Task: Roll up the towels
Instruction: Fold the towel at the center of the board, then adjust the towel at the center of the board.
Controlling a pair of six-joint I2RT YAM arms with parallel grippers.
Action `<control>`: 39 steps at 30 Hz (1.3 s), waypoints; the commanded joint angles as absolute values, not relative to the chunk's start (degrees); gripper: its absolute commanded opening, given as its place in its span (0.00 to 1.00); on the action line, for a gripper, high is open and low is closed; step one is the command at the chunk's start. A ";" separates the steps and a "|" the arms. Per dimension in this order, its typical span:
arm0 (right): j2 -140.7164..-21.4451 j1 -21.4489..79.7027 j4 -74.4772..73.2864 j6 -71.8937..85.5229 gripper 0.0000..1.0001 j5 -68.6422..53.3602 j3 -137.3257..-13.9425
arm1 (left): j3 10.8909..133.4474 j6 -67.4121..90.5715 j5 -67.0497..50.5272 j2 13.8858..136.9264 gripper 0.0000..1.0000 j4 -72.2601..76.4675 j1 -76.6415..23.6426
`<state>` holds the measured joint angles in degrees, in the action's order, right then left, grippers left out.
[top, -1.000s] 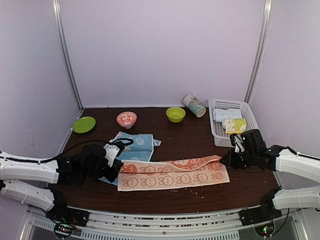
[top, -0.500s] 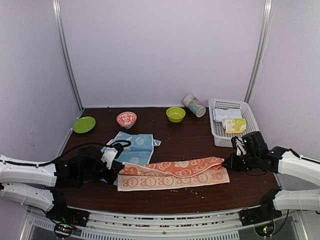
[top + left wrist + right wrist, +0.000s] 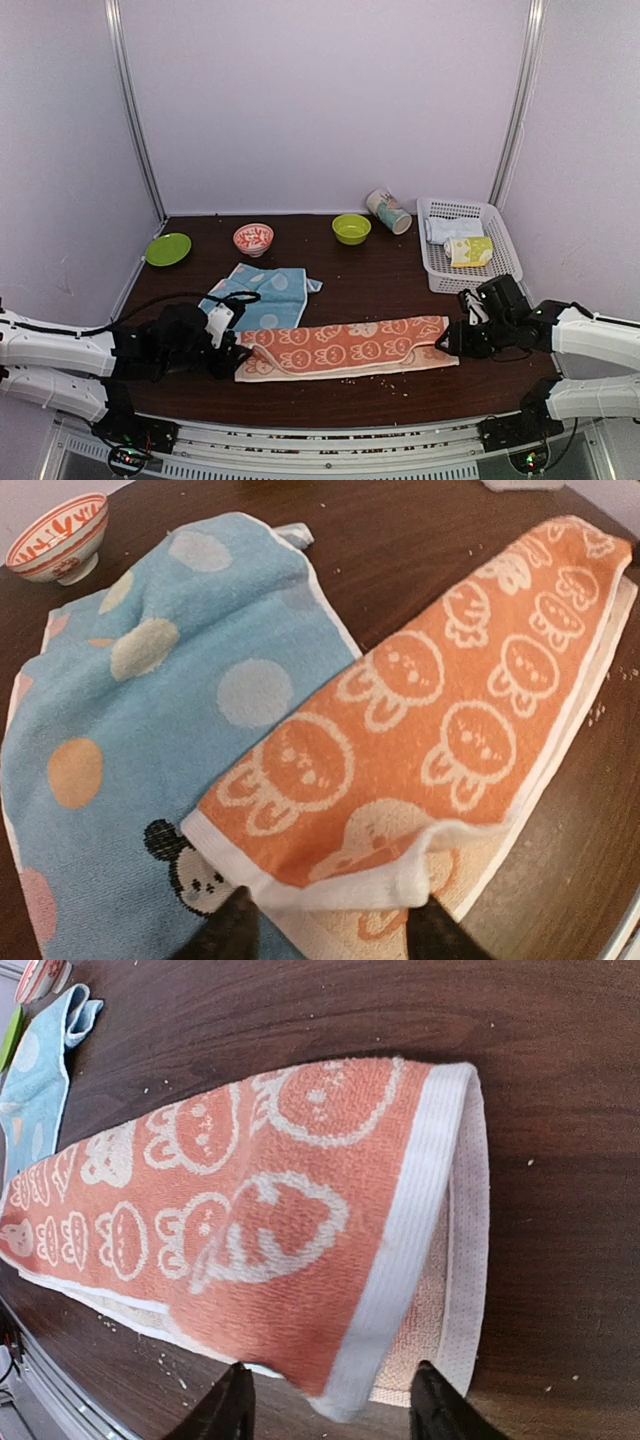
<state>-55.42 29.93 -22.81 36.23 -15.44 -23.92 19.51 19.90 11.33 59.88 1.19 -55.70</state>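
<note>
The orange towel [image 3: 345,348] with white bunny faces lies folded in half lengthwise across the near part of the table. Its left end overlaps the light blue dotted towel [image 3: 265,290], which lies flat with a Mickey head at its near edge. My left gripper [image 3: 232,352] sits low at the orange towel's left end, jaws open. In the left wrist view the orange towel's [image 3: 430,710] white hem droops between the spread fingers [image 3: 230,925] over the blue towel [image 3: 130,680]. My right gripper [image 3: 447,340] is open at the right end, where the orange towel's [image 3: 270,1210] folded corner lies loose between the fingers [image 3: 440,1410].
A white basket [image 3: 432,270] at the back right holds a pale blue roll [image 3: 452,229] and a yellow-green roll [image 3: 470,250]. Along the back stand a green plate [image 3: 167,248], a red-and-white bowl [image 3: 253,238], a green bowl [image 3: 351,228] and a tipped cup [image 3: 388,211].
Both grippers drew the orange towel's far edge toward the near edge, folding it in half lengthwise. Both then went from shut to open and let the edge drop.
</note>
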 commanded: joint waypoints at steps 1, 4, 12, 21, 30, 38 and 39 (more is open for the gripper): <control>-51.44 30.93 -28.35 36.76 0.67 -15.95 -26.15 | 20.66 26.34 10.34 56.09 0.73 -4.16 -55.53; -48.13 30.88 -31.31 37.75 0.71 -14.52 -27.16 | 21.74 29.96 9.98 50.12 0.98 -8.38 -55.89; -49.02 29.14 -25.49 45.36 0.65 -9.37 -25.95 | 28.75 40.38 16.94 46.27 0.98 -17.15 -54.99; -54.23 28.75 -19.42 48.63 0.60 -7.72 -23.57 | 38.38 52.78 10.57 64.08 0.77 -23.62 -53.47; -55.81 27.18 -16.74 49.34 0.52 -7.97 -18.79 | 30.99 58.02 4.35 66.76 0.60 -14.70 -51.24; -57.91 27.16 -15.91 49.54 0.35 -9.19 -18.87 | 30.77 57.59 3.80 70.64 0.53 -13.72 -51.24; -57.92 27.18 -15.91 49.59 0.33 -9.22 -18.77 | 30.76 57.55 3.78 70.92 0.53 -13.66 -51.24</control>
<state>-57.47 27.49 -17.41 49.39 -9.13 -19.11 31.07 57.10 4.84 69.80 -16.60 -51.46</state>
